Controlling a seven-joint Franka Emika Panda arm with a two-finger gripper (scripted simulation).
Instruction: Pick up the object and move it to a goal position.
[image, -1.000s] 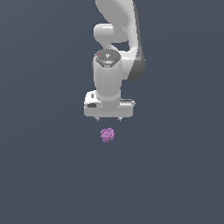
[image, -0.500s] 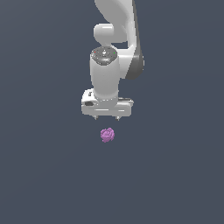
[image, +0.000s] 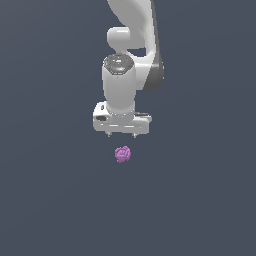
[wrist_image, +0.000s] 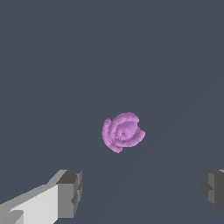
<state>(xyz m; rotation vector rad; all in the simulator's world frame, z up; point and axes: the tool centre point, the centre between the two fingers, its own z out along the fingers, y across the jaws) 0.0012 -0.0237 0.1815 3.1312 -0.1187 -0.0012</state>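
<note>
Little has shifted since the earlier frames: the arm's upper joints have turned slightly, while the purple object (image: 122, 154) lies in the same spot on the dark tabletop (image: 50, 200). It sits just below the white tool (image: 121, 135) in the exterior view, apart from it, slightly toward that view's left of centre. The wrist view shows more closely the object's (wrist_image: 123, 132) rose-like ridged folds and the two fingertips (wrist_image: 70, 192), spread wide apart with nothing between them; the object lies beyond the gap, touching neither. The exterior view alone shows the arm rising behind. Bare tabletop (wrist_image: 52, 65) surrounds the object on every side.
</note>
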